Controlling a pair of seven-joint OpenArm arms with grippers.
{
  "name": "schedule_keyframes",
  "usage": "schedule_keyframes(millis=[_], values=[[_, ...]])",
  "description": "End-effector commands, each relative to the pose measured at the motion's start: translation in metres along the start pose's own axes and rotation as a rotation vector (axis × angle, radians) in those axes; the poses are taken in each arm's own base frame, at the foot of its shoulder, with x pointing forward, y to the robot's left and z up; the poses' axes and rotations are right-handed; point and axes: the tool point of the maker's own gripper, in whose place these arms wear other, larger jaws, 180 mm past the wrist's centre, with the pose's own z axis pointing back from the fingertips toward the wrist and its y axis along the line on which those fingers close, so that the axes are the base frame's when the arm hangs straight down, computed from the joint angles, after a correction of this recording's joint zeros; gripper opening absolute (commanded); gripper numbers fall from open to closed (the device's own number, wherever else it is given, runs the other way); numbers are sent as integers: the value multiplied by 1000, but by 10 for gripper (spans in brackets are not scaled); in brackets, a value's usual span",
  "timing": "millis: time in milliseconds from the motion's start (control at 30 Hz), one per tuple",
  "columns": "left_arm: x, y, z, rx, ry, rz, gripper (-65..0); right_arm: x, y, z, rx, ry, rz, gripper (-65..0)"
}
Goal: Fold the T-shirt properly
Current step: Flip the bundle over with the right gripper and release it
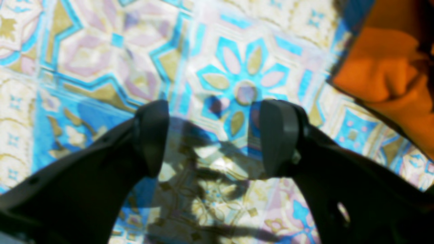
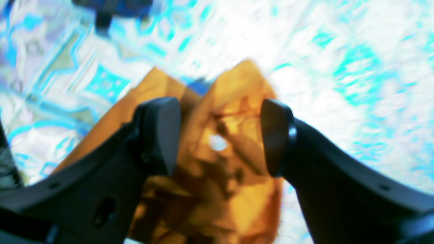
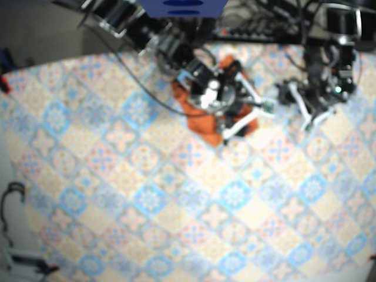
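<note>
The orange T-shirt (image 3: 197, 106) lies bunched in a crumpled heap near the back middle of the patterned tablecloth (image 3: 176, 205). My right gripper (image 3: 258, 109) hovers over the heap's right side. In the blurred right wrist view that gripper (image 2: 218, 135) is open, with the rumpled shirt (image 2: 220, 200) below and between its spread fingers. My left gripper (image 3: 304, 113) is off to the right of the shirt, apart from it. It (image 1: 213, 135) is open above bare tablecloth (image 1: 101, 51), and a fold of the shirt (image 1: 383, 67) shows at the upper right of its view.
Cables and dark equipment (image 3: 258, 23) crowd the table's back edge behind both arms. A cable loop and a mount (image 3: 14, 205) sit off the cloth at the lower left. Patterned cloth spreads across the front and left.
</note>
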Motion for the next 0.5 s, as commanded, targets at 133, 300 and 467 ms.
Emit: schedule_keyframes(millis=[133, 300, 467], values=[[13, 13, 6, 34, -29, -23, -239, 46, -27, 26, -90, -141, 8, -281], [7, 13, 2, 65, 8, -57, -239, 51, -55, 45, -169, -181, -25, -282], [5, 12, 0, 68, 15, -62, -239, -9, -82, 33, -204, -57, -154, -282]])
